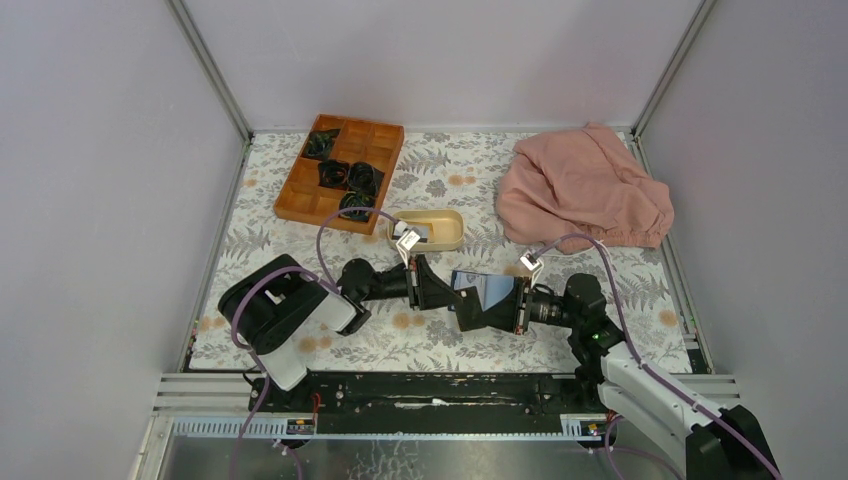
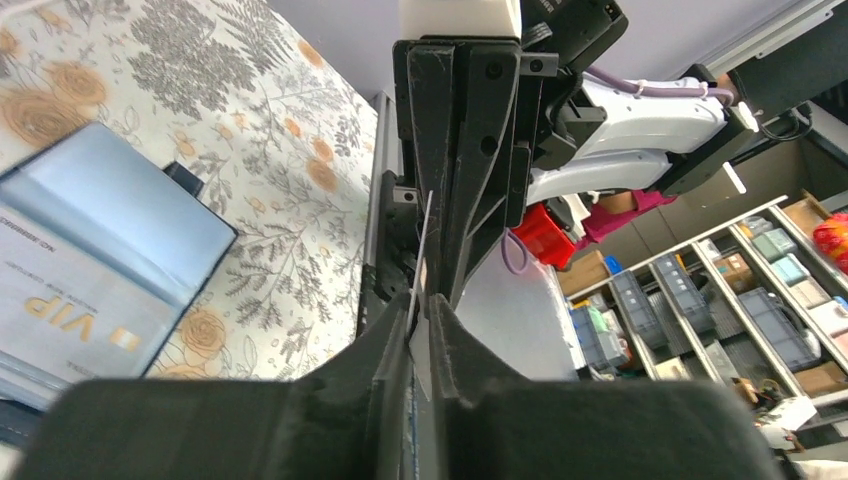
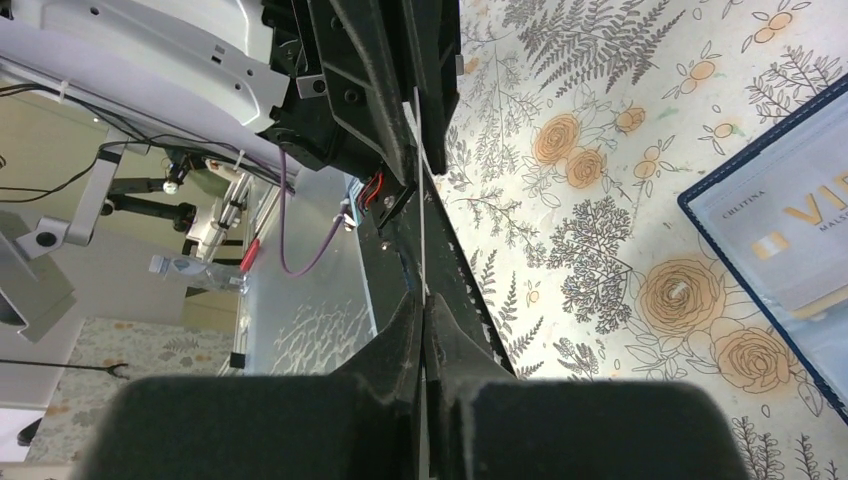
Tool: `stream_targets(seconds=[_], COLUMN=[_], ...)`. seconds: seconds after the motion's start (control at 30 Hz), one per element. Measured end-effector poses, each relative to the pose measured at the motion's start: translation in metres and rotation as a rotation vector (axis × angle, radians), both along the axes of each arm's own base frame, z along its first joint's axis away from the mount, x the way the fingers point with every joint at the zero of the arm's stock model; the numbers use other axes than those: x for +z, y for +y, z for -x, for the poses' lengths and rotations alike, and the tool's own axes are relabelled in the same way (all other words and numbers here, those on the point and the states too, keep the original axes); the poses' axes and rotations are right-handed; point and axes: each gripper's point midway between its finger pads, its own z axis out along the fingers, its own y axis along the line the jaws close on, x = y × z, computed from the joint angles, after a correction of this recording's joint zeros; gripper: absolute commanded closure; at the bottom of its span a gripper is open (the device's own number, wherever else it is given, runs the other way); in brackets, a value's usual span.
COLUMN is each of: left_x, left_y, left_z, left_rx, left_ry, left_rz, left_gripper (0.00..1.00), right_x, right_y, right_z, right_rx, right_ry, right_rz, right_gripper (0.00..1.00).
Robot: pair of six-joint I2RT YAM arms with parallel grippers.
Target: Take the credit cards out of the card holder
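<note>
Your left gripper [image 2: 420, 322] is pinched nearly closed on a thin black card [image 2: 421, 358] seen edge-on, and its fingers [image 2: 385, 350] press the card from both sides. Straight ahead, tip to tip with it, your right gripper [image 3: 423, 312] is clamped narrow on the same black card [image 3: 421, 225], so the card spans the short gap between the two sets of fingers. In the top view, the left gripper [image 1: 448, 297] and the right gripper [image 1: 470, 315] meet nose to nose above the table.

Just beside the tips, on the side away from the arm bases, the card holder [image 1: 487, 288] lies open on the floral cloth [image 1: 620, 285]. From the left wrist, the card holder [image 2: 120, 215] shows its light blue inside, with a VIP card [image 2: 80, 322] sitting in it. The right wrist shows the card holder [image 3: 815, 140] and the VIP card [image 3: 800, 232] too.

Beyond the left gripper sits a beige dish [image 1: 445, 240]. Further out is a wooden tray [image 1: 340, 170] of black items, and beyond the right gripper is a pink garment [image 1: 580, 190].
</note>
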Motion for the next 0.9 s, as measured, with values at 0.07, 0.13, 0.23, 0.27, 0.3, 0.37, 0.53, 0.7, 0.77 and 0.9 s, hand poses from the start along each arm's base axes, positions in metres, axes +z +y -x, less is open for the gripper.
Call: stream_targets(seconds=[0.07,0.13,0.23,0.27,0.3,0.37,0.53,0.7,0.77,0.9], left_x=[0.000,-0.001,-0.002,-0.002,-0.001,0.001,0.023,0.038,0.040,0.039], left_y=[0.000,0.000,0.001,0.001,0.001,0.002,0.012,0.015,0.014,0.011], left_z=[0.001,0.002,0.002,0.002,0.000,-0.004,-0.013,-0.021,-0.022,-0.022], left_rx=[-0.006,-0.014,-0.016,-0.013,0.000,0.030,0.147,0.236,0.258,0.294], left_ry=[-0.003,-0.004,-0.001,0.001,0.002,0.002,-0.021,-0.037,-0.034,-0.016], left_rz=[-0.001,-0.002,-0.005,-0.005,-0.003,0.004,0.059,0.103,0.110,0.118], left_gripper=[1.00,1.00,1.00,1.00,1.00,1.00,1.00,1.00,1.00,1.00], right_x=[0.001,0.000,-0.003,-0.004,-0.005,-0.005,0.005,0.014,0.016,0.022], right_y=[0.001,0.001,0.002,0.002,0.003,0.003,0.000,-0.001,-0.003,-0.006], right_z=[0.001,0.003,0.002,0.002,0.002,0.003,0.000,-0.003,-0.005,-0.009], right_rx=[0.009,0.018,0.019,0.018,0.021,0.020,-0.021,-0.051,-0.073,-0.123], right_ry=[0.000,0.012,0.028,0.032,0.030,0.032,-0.046,-0.100,-0.124,-0.176], right_rz=[-0.004,-0.004,-0.002,-0.001,0.002,0.003,-0.022,-0.049,-0.061,-0.095], right_gripper=[1.00,1.00,0.54,0.40,0.33,0.27,0.29,0.38,0.40,0.40])
